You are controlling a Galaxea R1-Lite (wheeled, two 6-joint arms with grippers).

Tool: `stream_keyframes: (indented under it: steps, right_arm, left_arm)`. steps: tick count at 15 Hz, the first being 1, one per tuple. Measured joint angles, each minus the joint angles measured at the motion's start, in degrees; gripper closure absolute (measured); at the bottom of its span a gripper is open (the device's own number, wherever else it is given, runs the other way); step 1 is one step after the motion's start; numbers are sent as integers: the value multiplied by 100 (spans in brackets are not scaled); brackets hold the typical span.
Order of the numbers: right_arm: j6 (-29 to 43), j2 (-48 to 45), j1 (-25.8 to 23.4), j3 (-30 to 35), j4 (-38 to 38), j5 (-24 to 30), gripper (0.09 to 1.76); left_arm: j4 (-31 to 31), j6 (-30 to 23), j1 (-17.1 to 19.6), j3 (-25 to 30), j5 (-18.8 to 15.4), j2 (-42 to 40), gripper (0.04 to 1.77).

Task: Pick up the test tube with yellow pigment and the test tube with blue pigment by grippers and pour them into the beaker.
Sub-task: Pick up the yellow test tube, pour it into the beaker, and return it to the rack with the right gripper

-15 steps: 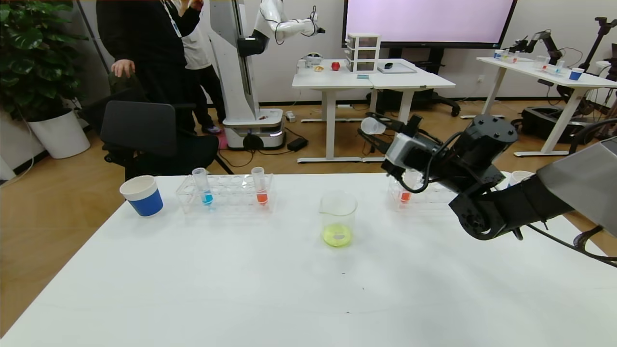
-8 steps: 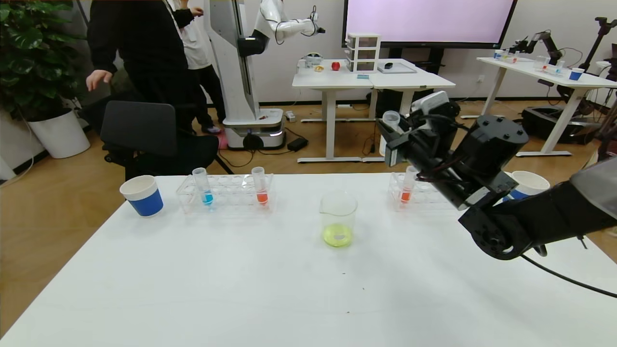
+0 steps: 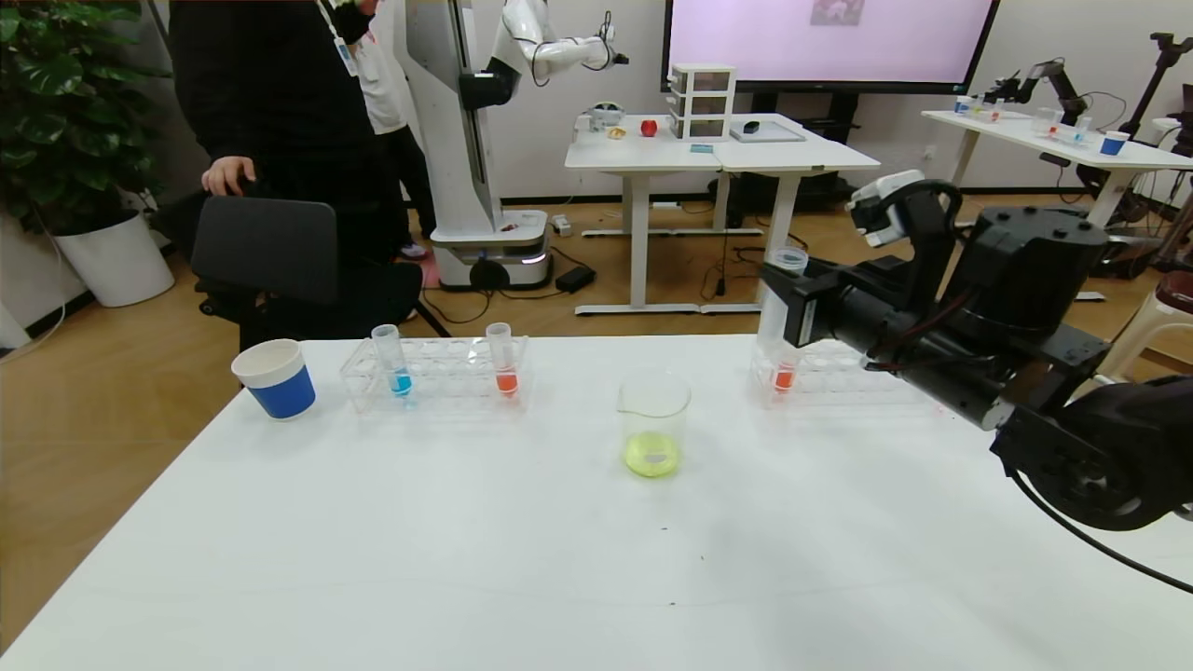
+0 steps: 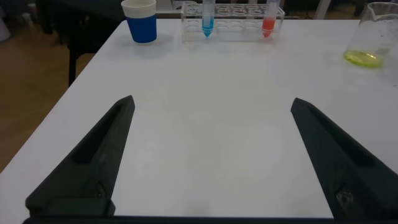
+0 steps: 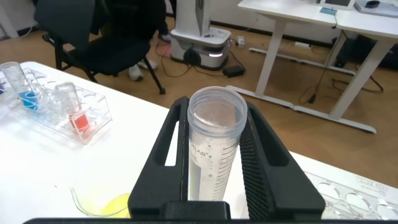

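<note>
right gripper (image 5: 214,155) is clamped on the emptied yellow tube (image 5: 211,146). left gripper (image 4: 211,155) gapes wide. the blue tube (image 3: 393,359) looks light and slick; grip mid-body

Head view: set high, looking forward and down across the white table (image 3: 466,559), with the beaker (image 3: 653,424) near frame centre and the room beyond along the top. Left wrist view: low over the table, looking between the spread fingers of the left claw (image 4: 211,155) toward the far edge, sharing the beaker (image 4: 373,37) at its upper right. Right wrist view: very near along the right claw (image 5: 214,134), sharing the test tube with blue pigment (image 5: 22,87) at far left.
</note>
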Motion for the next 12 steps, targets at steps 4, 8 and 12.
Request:
stream_keyframes:
  steps: [4,8,12]
  right_arm:
    - [20,-132,-581,41,30,145,135]
    - [17,-68,-2026,20,67,1059,135]
    - [0,413,-3371,-551,323,1495,135]
  left_arm:
    - [-2,-2,0,0,0,0,6]
    - [-2,-2,0,0,2,0,6]
    - [0,-2,0,0,0,0,6]
